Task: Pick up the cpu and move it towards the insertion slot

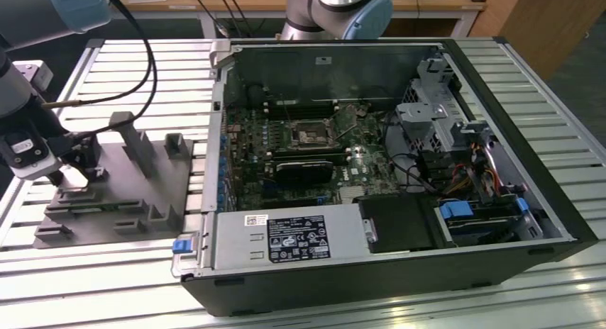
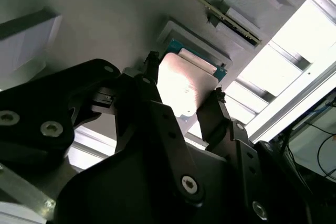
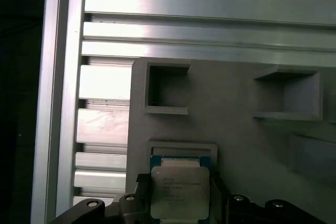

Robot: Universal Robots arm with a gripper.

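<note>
**Cpu held at the fixture, well apart from the socket**

The gripper (image 2: 184, 81) stands over the grey fixture plate (image 1: 123, 201), its two dark fingers (image 2: 212, 116) pressed against opposite edges of the cpu (image 3: 180, 192), so it reads as clamped on the chip. The cpu sits at the fixture's shallow square recess (image 3: 184, 148), overlapping its rim. Whether it has cleared the recess cannot be told.

Risks, as judged. The hold is on thin edges alone, so a small tilt or jolt could let the chip slip. It would then fall onto the fixture or the slatted table (image 1: 123, 74) beside it. A corner might also catch the recess rim if the chip is not level. The insertion slot (image 1: 311, 135) lies well apart from the fixture, inside the computer case (image 1: 379, 286) on the exterior view's right. The case wall stands between them and could be struck on a low path.

Orientation. The cpu lies flat, metal top facing the wrist cameras, edges square with the recess. It is nearly square. Any longer side runs along the finger faces, across the grip line.
</note>
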